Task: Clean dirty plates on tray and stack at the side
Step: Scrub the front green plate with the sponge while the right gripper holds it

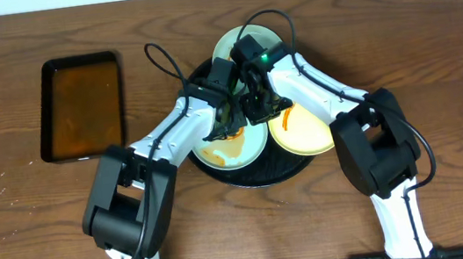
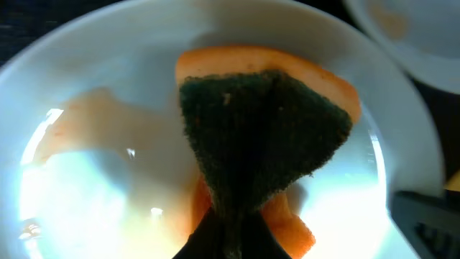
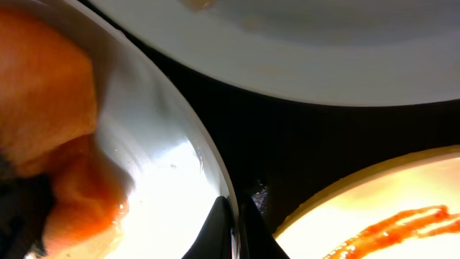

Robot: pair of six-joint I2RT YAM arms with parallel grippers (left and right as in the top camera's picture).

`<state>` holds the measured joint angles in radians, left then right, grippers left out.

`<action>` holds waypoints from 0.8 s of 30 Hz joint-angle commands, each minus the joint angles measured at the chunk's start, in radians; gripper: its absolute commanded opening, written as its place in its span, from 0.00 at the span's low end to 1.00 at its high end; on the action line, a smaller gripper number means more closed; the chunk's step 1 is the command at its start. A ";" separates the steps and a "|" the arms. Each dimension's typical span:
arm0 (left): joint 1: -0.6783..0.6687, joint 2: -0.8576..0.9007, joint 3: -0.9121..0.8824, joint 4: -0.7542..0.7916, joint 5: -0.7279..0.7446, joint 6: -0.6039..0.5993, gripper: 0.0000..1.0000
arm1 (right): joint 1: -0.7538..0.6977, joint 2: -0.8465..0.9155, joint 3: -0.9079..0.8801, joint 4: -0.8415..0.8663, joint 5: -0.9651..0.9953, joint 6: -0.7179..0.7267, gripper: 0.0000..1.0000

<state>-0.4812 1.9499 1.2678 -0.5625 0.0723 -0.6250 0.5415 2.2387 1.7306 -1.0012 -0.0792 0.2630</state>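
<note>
An empty rectangular dish [image 1: 83,106] with a brown base sits well apart from the work, at 9 o'clock of the tray [image 1: 259,177]. It is not involved in this step.

Tray holds all three plates; none is stacked at the side yet.
- smeared plate [image 1: 227,152], mint, at the tray's 7 o'clock
- far plate [image 1: 234,45], mint, at 12 o'clock
- yellow plate [image 1: 302,130], at 3 o'clock, with an orange streak [image 1: 286,123] near its left edge

Left gripper [image 1: 229,123]: fingers closed hard on a sponge [image 2: 266,137], which is orange with a green scrub face. The pinch bunches it into a fan. The sponge rests on the smeared plate [image 2: 108,180], in the part nearest the tray's centre.

Key relation: from the sponge, the pale orange smear [image 2: 86,122] lies at 9 to 10 o'clock in the left wrist view. In the overhead view that is toward 7 o'clock, out to the plate's near rim. Judgement: the next wipe should run that way, back toward the left arm's base. The plate is round, so no long axis matters.

Right gripper [image 3: 233,230]: fingers pressed together, the smeared plate's rim between them. The tips sit right at the rim of the smeared plate [image 3: 165,165], on its 2 o'clock side.

Nearer arm: the left is already on the plate. The right is at its rim, and closer to the yellow plate [image 3: 402,187].

Risk, as judgement: a pull toward 7 o'clock may slide the plate on the glossy tray if the rim is not held.
</note>
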 commanded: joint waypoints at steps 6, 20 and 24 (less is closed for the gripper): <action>0.020 0.024 -0.007 -0.149 -0.425 -0.005 0.08 | 0.008 0.024 0.008 -0.005 0.018 0.002 0.01; 0.024 -0.103 -0.007 -0.124 0.007 -0.111 0.07 | 0.009 0.024 0.008 -0.002 0.018 0.002 0.01; 0.016 -0.078 -0.014 -0.127 0.109 -0.115 0.08 | 0.009 0.024 0.008 -0.001 0.018 0.006 0.01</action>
<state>-0.4603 1.8511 1.2659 -0.6872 0.0818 -0.7109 0.5430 2.2387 1.7309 -1.0008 -0.0830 0.2630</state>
